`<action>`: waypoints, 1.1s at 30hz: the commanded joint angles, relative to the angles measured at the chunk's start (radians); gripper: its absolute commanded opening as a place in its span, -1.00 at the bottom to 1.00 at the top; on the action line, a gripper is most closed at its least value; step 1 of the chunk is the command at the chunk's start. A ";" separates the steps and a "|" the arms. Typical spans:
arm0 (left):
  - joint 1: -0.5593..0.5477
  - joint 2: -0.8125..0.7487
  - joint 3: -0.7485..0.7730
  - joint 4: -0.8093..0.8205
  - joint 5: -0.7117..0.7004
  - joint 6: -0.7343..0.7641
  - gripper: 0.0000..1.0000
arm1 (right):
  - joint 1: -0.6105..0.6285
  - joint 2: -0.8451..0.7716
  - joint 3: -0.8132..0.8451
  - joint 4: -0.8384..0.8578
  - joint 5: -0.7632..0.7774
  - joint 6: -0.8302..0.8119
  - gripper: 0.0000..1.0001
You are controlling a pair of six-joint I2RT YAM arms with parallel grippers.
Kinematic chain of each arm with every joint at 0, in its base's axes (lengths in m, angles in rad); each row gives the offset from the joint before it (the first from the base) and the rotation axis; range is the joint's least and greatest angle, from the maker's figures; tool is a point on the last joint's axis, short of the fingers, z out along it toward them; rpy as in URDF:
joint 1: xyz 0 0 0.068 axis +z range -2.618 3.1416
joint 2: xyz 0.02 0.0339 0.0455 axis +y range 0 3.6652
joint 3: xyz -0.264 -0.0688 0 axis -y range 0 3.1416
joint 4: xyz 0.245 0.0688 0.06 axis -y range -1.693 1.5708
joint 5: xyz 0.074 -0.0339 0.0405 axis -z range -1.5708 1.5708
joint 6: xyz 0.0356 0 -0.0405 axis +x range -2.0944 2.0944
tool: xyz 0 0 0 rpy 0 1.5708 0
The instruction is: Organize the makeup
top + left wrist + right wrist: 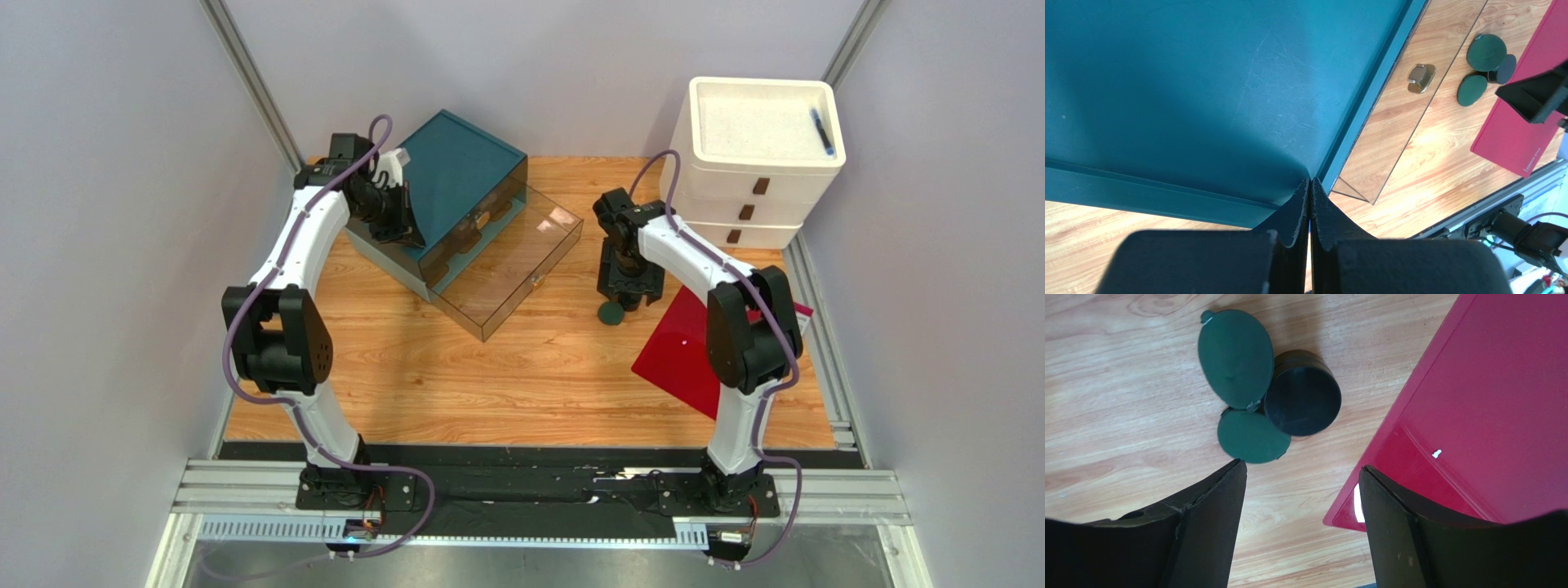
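**Right wrist view.** The right end effector (1301, 468) is shown above the worktop (1118, 416), jaws spread wide and nothing held.

Three compacts lie in one touching cluster just beyond the fingertips:
- a larger green compact (1235, 358), farthest out
- a black compact (1303, 401), beside it
- a smaller green compact (1252, 436), nearest

The cluster is offset toward the finger seen at the left of this view. The red sheet (1487, 404) lies on the opposite side. As the compacts are round, no long axis need be matched. It is judged that only a short advance, biased toward the cluster, is required.

**Left wrist view.** The left end effector (1310, 184) is fully closed, its tips set against the edge of the teal box (1198, 79). It is well apart from the compacts, so the right arm is the nearer.
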State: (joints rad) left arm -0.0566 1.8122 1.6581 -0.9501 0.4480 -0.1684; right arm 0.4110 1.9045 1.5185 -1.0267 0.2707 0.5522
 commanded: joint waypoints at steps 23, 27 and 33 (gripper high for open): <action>-0.012 0.125 -0.110 -0.210 -0.163 0.069 -1.00 | -0.124 0.120 -0.054 0.228 -0.048 -0.072 -0.94; -0.012 0.127 -0.112 -0.210 -0.166 0.069 -1.00 | -0.126 0.104 -0.060 0.221 -0.050 -0.080 -1.00; -0.012 0.128 -0.110 -0.210 -0.167 0.070 -1.00 | -0.123 0.007 -0.031 0.206 -0.083 -0.094 -1.00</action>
State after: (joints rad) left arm -0.0566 1.8164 1.6566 -0.9489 0.4477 -0.1680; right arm 0.2886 2.0109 1.4715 -0.8379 0.2043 0.4774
